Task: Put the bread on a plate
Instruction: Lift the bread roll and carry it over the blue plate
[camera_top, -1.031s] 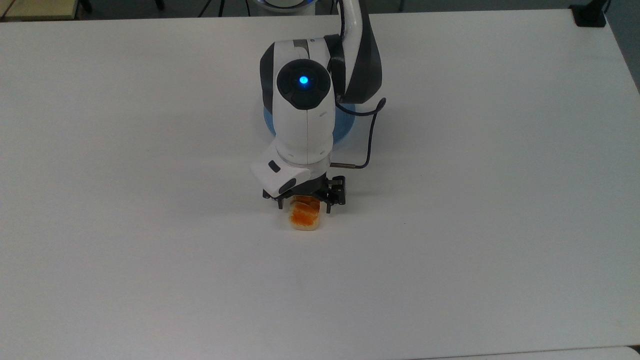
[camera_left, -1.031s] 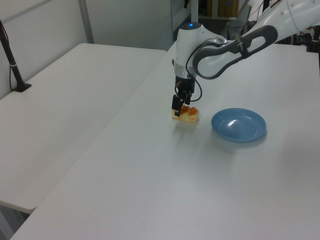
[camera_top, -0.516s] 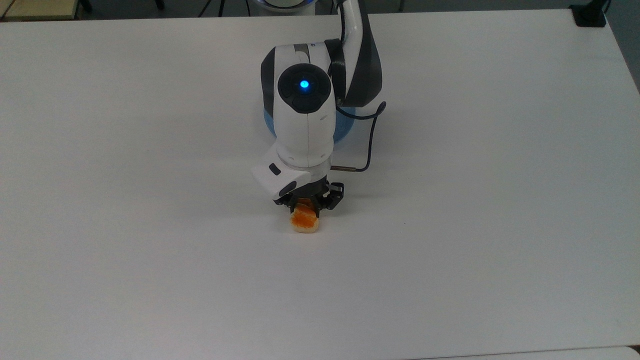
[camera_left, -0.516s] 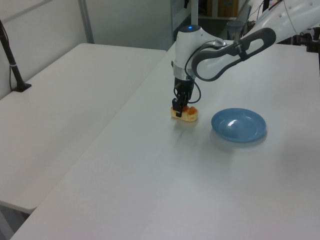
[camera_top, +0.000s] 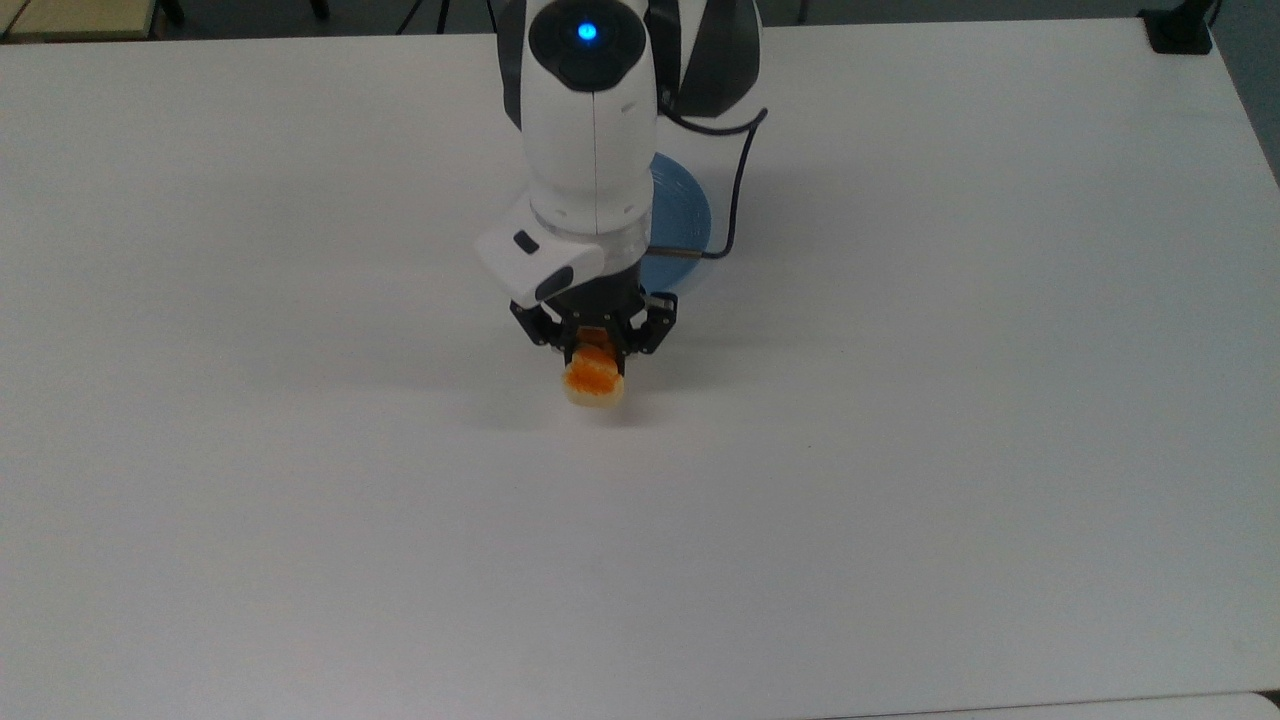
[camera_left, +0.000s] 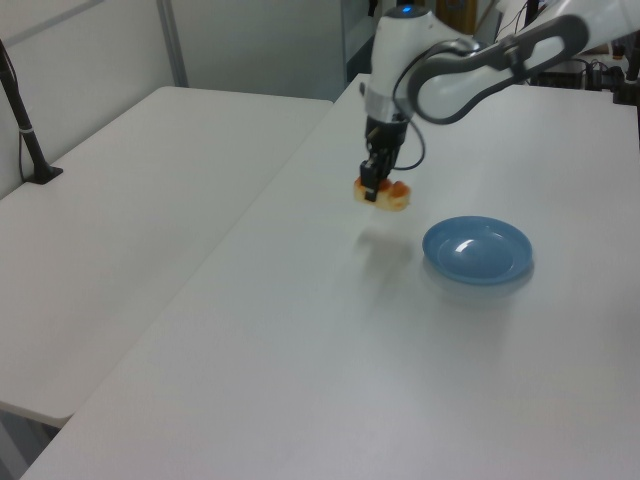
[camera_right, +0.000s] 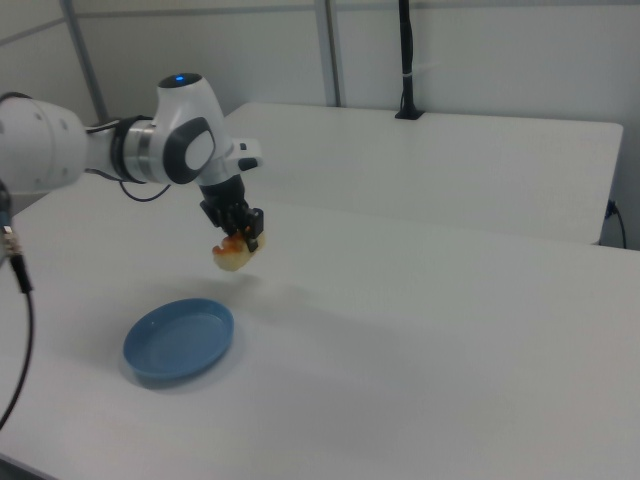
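The bread (camera_top: 594, 378) is pinched by the pincer (camera_top: 594, 345) and held clear of the white desk (camera_top: 900, 450), its shadow cast below. The blue plate (camera_left: 477, 250) sits apart, to the left view's right of the bread.

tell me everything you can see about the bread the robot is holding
The small oblong loaf of bread has a glossy orange-brown lobed top and pale cream sides and base. It hangs clear of the white table, casting a shadow below, gripped at one end by the black two-finger gripper, with its free end sticking out. In the right view it tilts a little downward. It sits beside, not above, the round blue plate. Nothing else touches it.
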